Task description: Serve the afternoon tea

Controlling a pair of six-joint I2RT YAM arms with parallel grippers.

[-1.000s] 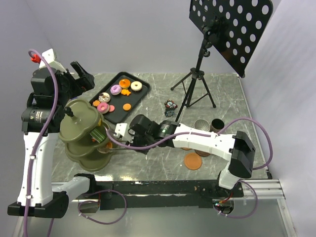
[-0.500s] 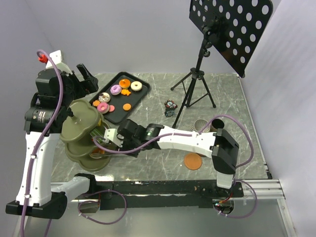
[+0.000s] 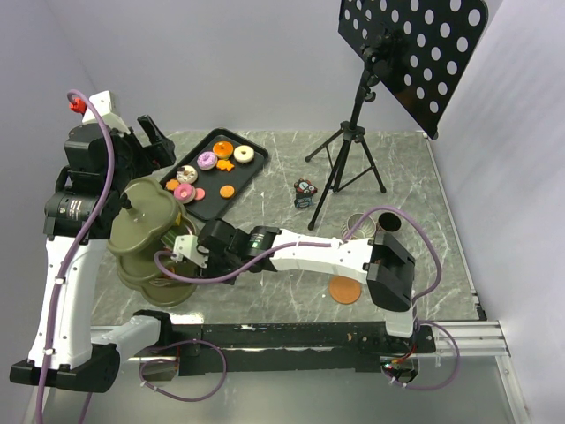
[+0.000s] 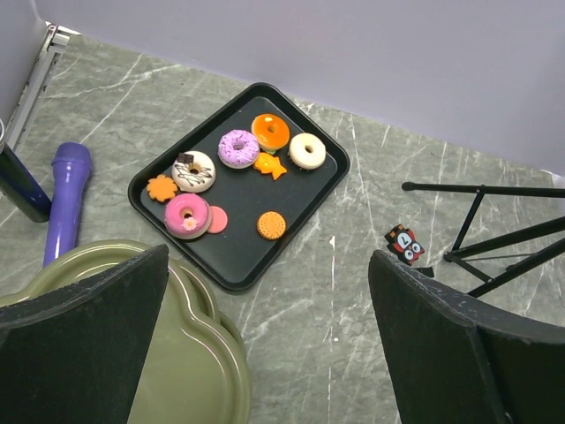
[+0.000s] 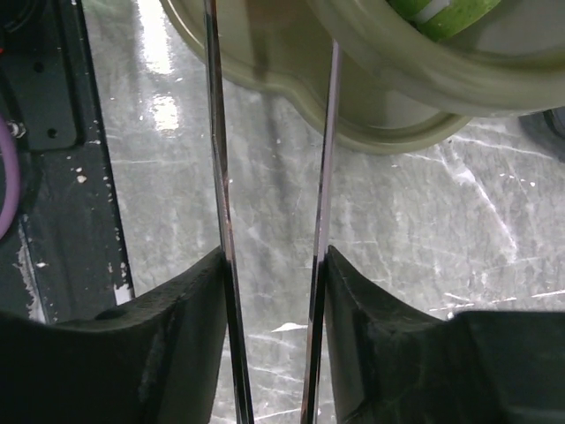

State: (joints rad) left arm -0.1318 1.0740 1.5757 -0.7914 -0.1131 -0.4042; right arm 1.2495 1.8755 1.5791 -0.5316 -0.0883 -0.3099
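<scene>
right gripper (image 5: 272,274) clamped on tongs (image 5: 219,177), tips under the stand (image 3: 146,221) rim; probably mid-transfer of a pastry. left gripper (image 4: 265,344) open above stand. Remaining donuts (image 4: 238,147) sit on tray (image 4: 234,276) behind stand; next, back tongs out clear of the rim.

Left arm (image 3: 66,265) standing tall at left edge, wrist sitting high. Left gripper (image 4: 265,265) facing down and forward, jaws gaping wide, holding nothing.

Right arm (image 3: 318,252) lying low, outstretched toward left, elbow bending near base. Right gripper (image 5: 272,265) pointing left, fingers (image 5: 177,336) pinching tongs (image 5: 221,177), jaws standing half closed.
</scene>
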